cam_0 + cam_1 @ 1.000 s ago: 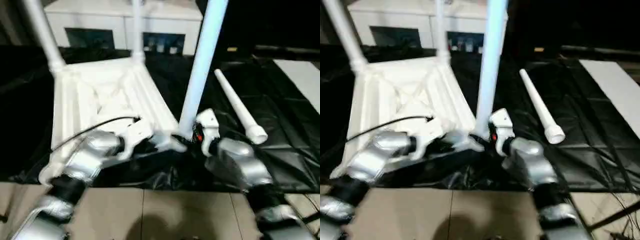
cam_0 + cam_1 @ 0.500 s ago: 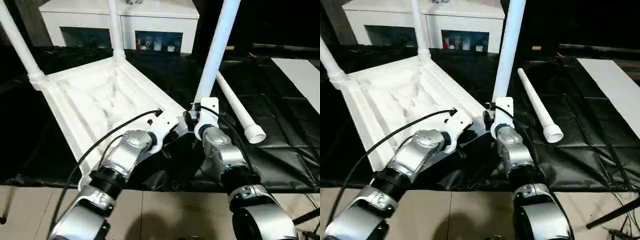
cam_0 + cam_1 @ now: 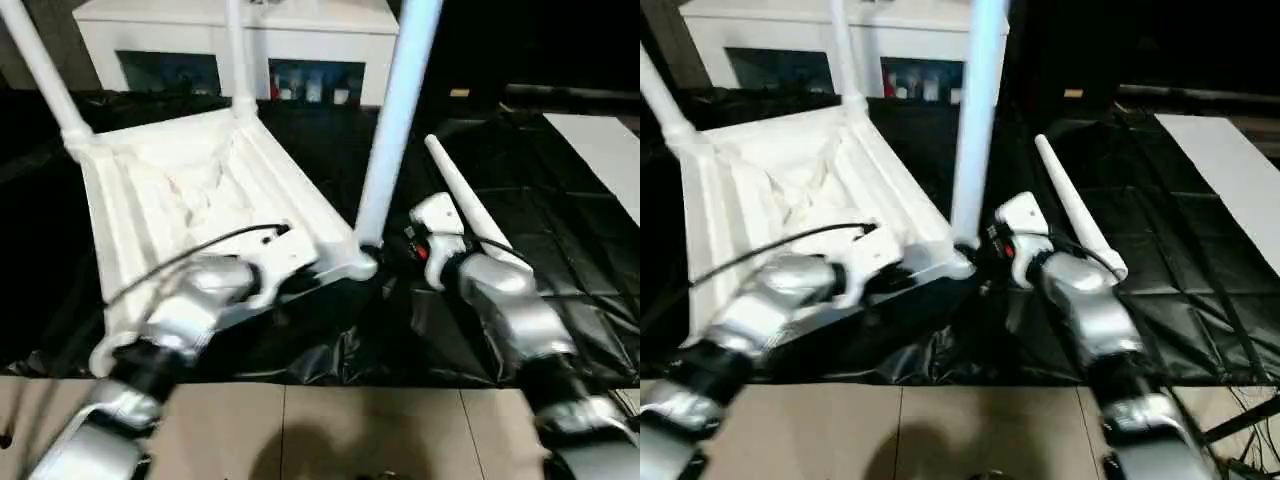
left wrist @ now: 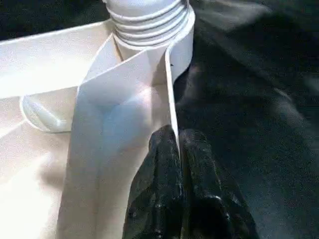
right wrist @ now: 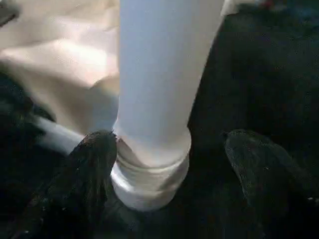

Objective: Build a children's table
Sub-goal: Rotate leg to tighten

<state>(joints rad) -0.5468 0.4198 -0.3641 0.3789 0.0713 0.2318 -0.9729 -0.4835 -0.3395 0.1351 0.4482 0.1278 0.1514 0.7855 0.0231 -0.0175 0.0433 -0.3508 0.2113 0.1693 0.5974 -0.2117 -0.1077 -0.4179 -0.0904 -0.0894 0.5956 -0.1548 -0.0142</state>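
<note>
Tabletop (image 3: 190, 190), white plastic and turned ribbed side up, is laid on a black sheet (image 3: 560, 250) from the centre of the head view out toward nine o'clock. Three white legs are stood upright in its corner sockets: one leg (image 3: 45, 75) at ten o'clock, one (image 3: 237, 55) at twelve o'clock, and the nearest leg (image 3: 392, 120) at the corner closest to the middle of the view. A fourth leg (image 3: 462, 200) is laid loose on the sheet at about two o'clock from that corner, partly hidden behind the right arm.

The left gripper (image 4: 177, 164) is closed tightly on the thin edge wall of the tabletop, just beside the nearest socket; in its wrist view the two black fingers (image 4: 154, 199) are pressed together with the white wall pinched between them.

The right gripper (image 5: 174, 164) is spread wide around the base of the nearest leg. One finger (image 5: 89, 174) is seen just against the ribbed collar of the leg, while the other finger is held well apart from it, so the leg is not clamped.

A white cabinet (image 3: 240, 45) with glass doors is seen at twelve o'clock, and a flat white board (image 3: 600, 150) at three o'clock.
</note>
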